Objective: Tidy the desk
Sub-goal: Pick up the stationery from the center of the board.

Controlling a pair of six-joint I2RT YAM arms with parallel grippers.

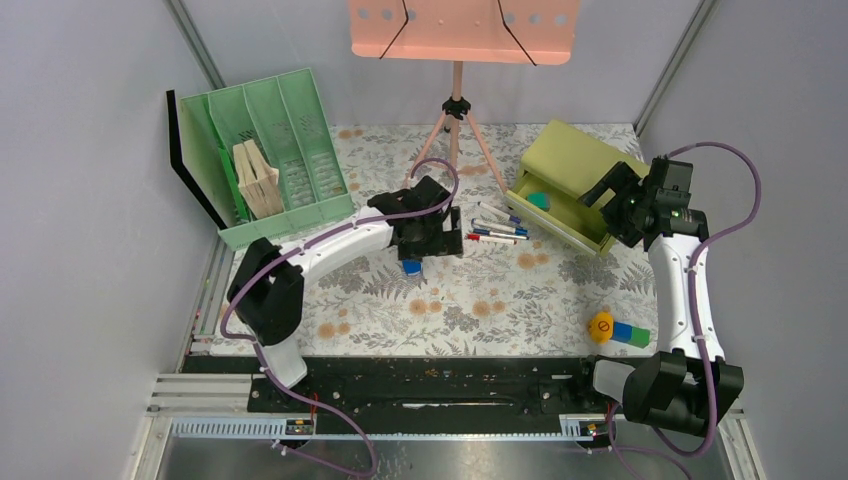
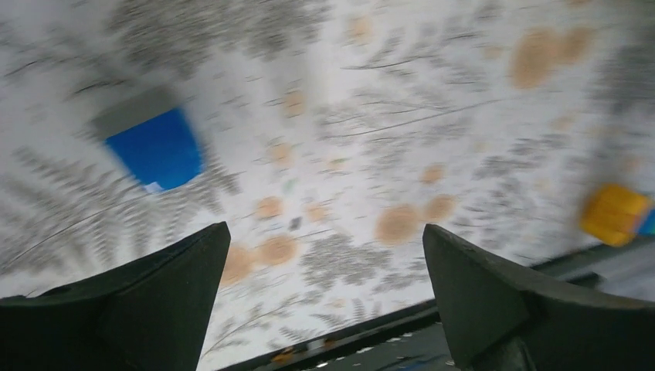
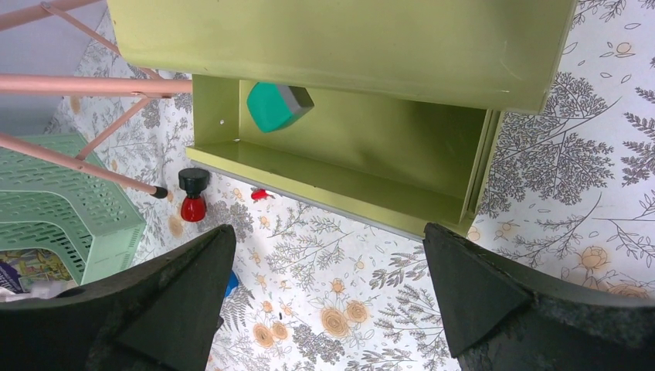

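Overhead view: the desk [image 1: 480,290] spans the cell floor from the black base rail to the rear wall. The left gripper [image 1: 432,245] hangs over its centre, with a blue block [image 1: 411,267] just beside it on the near side. The right gripper [image 1: 612,188] stands above an open olive drawer box [image 1: 565,160] at the rear right. Several pens [image 1: 497,230] lie between the two. A green file organiser [image 1: 285,130] occupies the rear left, and a pink music stand [image 1: 460,28] rises at the rear centre. A yellow ball [image 1: 601,326] touches a blue-and-green block [image 1: 630,334] at the near right. Left wrist view, heavily blurred: the left gripper [image 2: 324,232] is spread wide and holds nothing; the blue block [image 2: 158,147] lies on the print ahead of the left-hand finger, apart from it. Right wrist view: the right gripper [image 3: 328,232] is likewise spread wide and empty, above the desk [image 3: 556,162] in front of the olive drawer box [image 3: 340,166], where a teal object [image 3: 274,107] lies in the tray.
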